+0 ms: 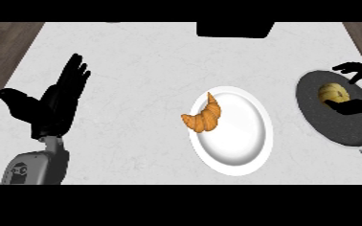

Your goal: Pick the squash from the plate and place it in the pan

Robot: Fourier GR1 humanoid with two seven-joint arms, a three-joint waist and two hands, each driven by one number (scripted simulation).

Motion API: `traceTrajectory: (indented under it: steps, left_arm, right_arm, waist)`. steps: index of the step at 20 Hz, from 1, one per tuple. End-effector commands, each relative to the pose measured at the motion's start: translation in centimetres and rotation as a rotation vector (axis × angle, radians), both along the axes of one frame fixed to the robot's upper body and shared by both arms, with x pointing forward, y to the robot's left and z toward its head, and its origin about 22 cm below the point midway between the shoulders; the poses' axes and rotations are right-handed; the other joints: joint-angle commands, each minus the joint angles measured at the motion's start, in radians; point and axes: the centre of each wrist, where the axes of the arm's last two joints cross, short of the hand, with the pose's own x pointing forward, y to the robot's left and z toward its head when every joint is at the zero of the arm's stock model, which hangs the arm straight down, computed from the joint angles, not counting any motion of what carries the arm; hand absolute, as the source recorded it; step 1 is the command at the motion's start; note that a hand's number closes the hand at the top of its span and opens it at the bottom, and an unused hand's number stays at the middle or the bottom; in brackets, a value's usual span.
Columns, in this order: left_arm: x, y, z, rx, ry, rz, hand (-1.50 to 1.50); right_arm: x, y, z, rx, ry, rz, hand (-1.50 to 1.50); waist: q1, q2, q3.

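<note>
At the far left the left robot hand [58, 98] rested open above the desk [134, 76], fingers straight and pointing up, holding nothing. Right of the middle a white plate [244, 148] lay on the desk with a croissant [203, 116] on its left part. At the right edge the squash [332, 93] lay inside the dark pan [322, 124], between the curled fingers and thumb of the right robot hand [351, 106], which reached in from the edge and appeared open around it.
</note>
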Motion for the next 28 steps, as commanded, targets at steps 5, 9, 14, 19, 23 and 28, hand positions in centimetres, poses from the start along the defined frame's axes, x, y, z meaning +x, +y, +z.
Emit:
traceTrajectory:
  steps: [5, 9, 14, 19, 23, 28]
  left_arm:
    - [-0.1, -0.3, 0.1, -0.006, -0.006, -0.007, 0.0]
    - [-0.6, 1.8, 0.3, 0.003, 0.014, 0.013, 0.0]
    - [0.2, 0.0, -1.5, -0.002, 0.015, 0.008, 0.0]
    - [-0.2, 1.6, 0.4, 0.001, 0.017, 0.03, 0.0]
    - [-0.5, 0.8, -0.4, -0.011, -0.007, 0.024, 0.0]
    - [-1.4, 0.9, -2.3, -0.006, 0.013, 0.026, 0.0]
  right_arm:
    - [-0.8, -1.6, -1.5, 0.155, -0.025, 0.044, -1.5]
    - [-2.7, -4.0, -1.3, 0.375, -0.165, 0.007, -1.5]
    - [-4.8, -8.0, 1.6, 0.625, -0.186, 0.003, -1.5]
    - [-10.4, -13.5, 4.5, 0.777, -0.191, 0.034, -1.5]
    - [-13.1, -15.1, 5.0, 0.864, -0.2, 0.09, -1.5]
    - [-15.2, -16.0, 5.0, 0.849, -0.19, 0.102, -1.5]
  waist:
    - [-0.004, 0.0, 0.001]
    - [-0.009, -0.001, 0.002]
    - [-0.031, 0.0, 0.001]
    - [-0.025, -0.004, 0.003]
    - [-0.034, -0.002, 0.005]
    - [-0.035, -0.003, 0.005]
